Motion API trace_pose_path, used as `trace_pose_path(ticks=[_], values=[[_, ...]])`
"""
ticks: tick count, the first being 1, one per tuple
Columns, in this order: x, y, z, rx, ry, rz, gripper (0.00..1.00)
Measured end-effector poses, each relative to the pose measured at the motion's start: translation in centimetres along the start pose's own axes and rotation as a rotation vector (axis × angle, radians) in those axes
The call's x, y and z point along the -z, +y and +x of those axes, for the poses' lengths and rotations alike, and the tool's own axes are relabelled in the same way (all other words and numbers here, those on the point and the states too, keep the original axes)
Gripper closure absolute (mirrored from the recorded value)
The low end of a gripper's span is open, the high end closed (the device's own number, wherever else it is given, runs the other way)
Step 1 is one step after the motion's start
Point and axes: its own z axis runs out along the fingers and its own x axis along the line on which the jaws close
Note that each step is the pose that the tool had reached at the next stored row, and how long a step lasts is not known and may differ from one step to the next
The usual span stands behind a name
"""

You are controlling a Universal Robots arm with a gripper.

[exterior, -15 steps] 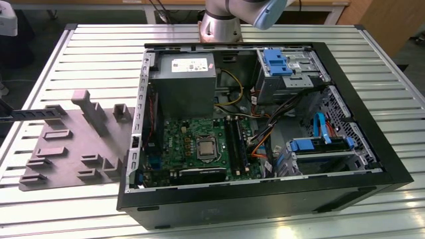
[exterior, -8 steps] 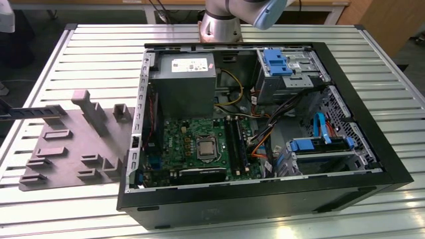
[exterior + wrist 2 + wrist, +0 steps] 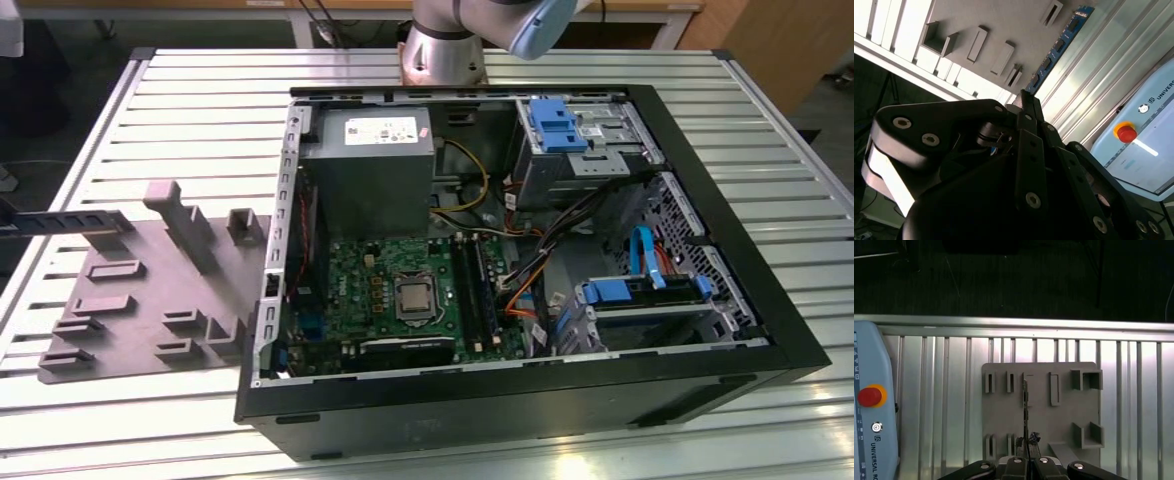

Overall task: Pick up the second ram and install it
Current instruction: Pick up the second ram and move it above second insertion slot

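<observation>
squarely gripped by end effector point(image 3: 1026, 100), thin second ram point(image 3: 1057, 48), blue-green, black chips in row

The table point(image 3: 174, 100) is ribbed bare metal, bright and reflective. The tray point(image 3: 147, 290) looks like matt grey plastic. The computer case point(image 3: 534, 405) is black painted metal with a dull sheen, and its power supply point(image 3: 367, 175) is plain grey sheet metal. The gripper point(image 3: 1025, 97) is smooth matt black with shiny screw heads; the memory stick point(image 3: 1056, 47) is a glossy blue board with black chips
</observation>
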Motion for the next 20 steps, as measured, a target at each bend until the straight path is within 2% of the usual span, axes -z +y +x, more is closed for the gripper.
trace_pose_path(ticks=[20], values=[[1.21, 0.03, -0.08, 0.0, -0.0013, 0.0003, 0.89]])
